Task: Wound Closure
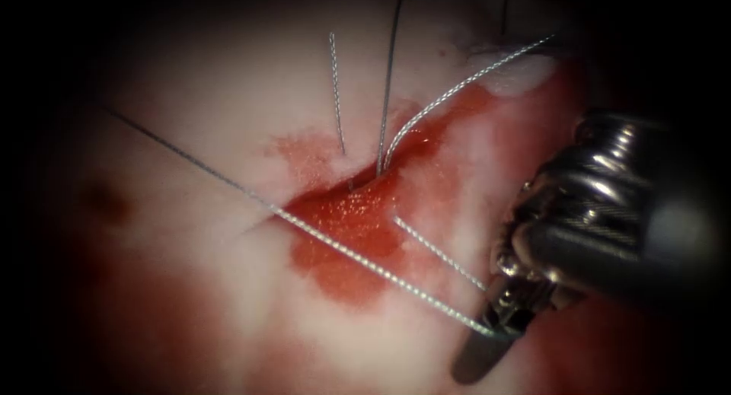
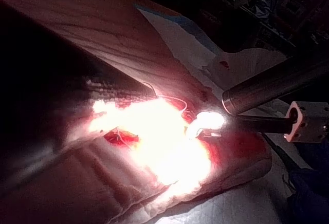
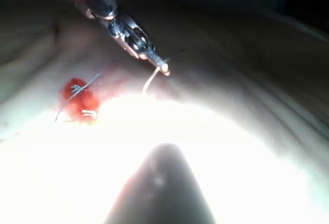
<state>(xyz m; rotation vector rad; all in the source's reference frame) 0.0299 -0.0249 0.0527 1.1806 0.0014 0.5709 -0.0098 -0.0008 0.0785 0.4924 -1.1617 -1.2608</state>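
Thread pinched between pressed-together jaws of right tool, near the tissue's lower right part, right of the cut. From the jaws, strung taut up and left across the red fluid, on toward the tissue's left edge. Same tool in the right wrist view, clamped on a pale strand at its tip, just beside the red patch.

Second braided strand rising out of the cut at the pool's upper rim, curving off toward the tissue's upper right corner. Thin dark strand leaving the same spot straight up. Short cut end upright just left of these, another loose end lying right of the pool, near the tool's wrist. Needle's place impossible to tell among these strands, likewise whether in the tissue. Nothing to tell of the left tool's hold.

Risks, as judgement:
- too hard a pull on the taut strand: thread cutting through the soft cut edge, or snapping at the jaws
- crushing grip on the braid: fraying, weak point in the stitch
- slack loose ends close to the wrist: snagging in its joints
- fluid over the cut: poor view of the entry point, wrong strand grabbed
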